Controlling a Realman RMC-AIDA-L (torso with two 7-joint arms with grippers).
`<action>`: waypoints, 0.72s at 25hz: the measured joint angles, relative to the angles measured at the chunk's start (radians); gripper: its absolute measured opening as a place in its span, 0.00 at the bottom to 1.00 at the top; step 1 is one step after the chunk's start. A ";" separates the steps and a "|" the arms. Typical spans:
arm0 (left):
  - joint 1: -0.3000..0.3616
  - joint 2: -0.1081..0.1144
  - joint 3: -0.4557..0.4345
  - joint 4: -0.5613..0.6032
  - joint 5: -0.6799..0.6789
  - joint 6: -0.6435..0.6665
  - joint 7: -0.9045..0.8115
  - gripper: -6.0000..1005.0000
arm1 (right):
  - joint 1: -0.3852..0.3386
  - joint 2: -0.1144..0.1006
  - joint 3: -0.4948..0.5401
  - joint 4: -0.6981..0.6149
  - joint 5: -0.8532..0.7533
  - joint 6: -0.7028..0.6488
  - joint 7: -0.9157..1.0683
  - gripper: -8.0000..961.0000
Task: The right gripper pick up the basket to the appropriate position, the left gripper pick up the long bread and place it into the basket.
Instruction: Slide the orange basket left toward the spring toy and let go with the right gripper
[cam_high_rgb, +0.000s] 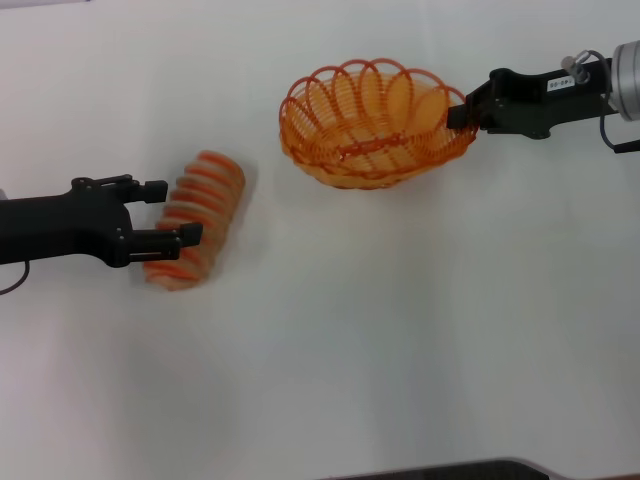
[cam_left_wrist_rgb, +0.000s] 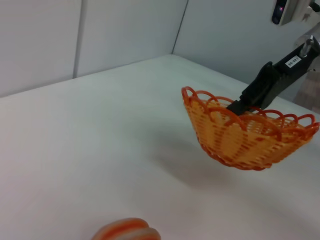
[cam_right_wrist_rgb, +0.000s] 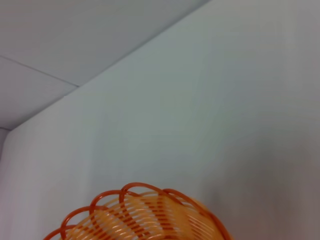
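- Basket (cam_high_rgb: 372, 125) is held by the right gripper (cam_high_rgb: 459, 112), fingers clamped on the rim at the basket's right end.
- In the left wrist view the basket (cam_left_wrist_rgb: 247, 137) is seen lifted clear of the white table (cam_left_wrist_rgb: 90, 150), tilted, with a shadow beneath it; the right gripper (cam_left_wrist_rgb: 236, 105) is seen pinching the far rim.
- Only the scalloped rim of the basket (cam_right_wrist_rgb: 140, 215) is shown in the right wrist view, with bare table beyond; the gripper's own fingers are not shown there.
- The right arm is extended in from the right edge of the head view, white label visible on it.
- Long bread (cam_high_rgb: 194, 221) is lying on the table (cam_high_rgb: 400, 330) at left centre, well apart from the basket, angled slightly.
- Left gripper (cam_high_rgb: 173, 212) is positioned at the bread, fingers spread apart, one finger just short of the upper part of the loaf and one across the lower part.
- Whether the fingers are actually touching the bread cannot be told; the loaf is not seen lifted.
- Only a striped end of the bread (cam_left_wrist_rgb: 127, 231) is shown at the edge of the left wrist view.
- Nothing is seen inside the basket.
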 joint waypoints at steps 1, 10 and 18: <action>0.000 0.000 0.000 0.000 0.000 -0.003 0.000 0.82 | 0.004 0.001 -0.002 0.000 -0.008 0.002 0.012 0.09; 0.000 -0.014 0.000 0.032 0.019 -0.038 0.000 0.82 | 0.038 0.007 -0.033 0.042 -0.031 0.079 0.080 0.09; -0.002 -0.022 0.000 0.041 0.024 -0.049 -0.001 0.82 | 0.045 0.012 -0.039 0.083 -0.031 0.148 0.103 0.09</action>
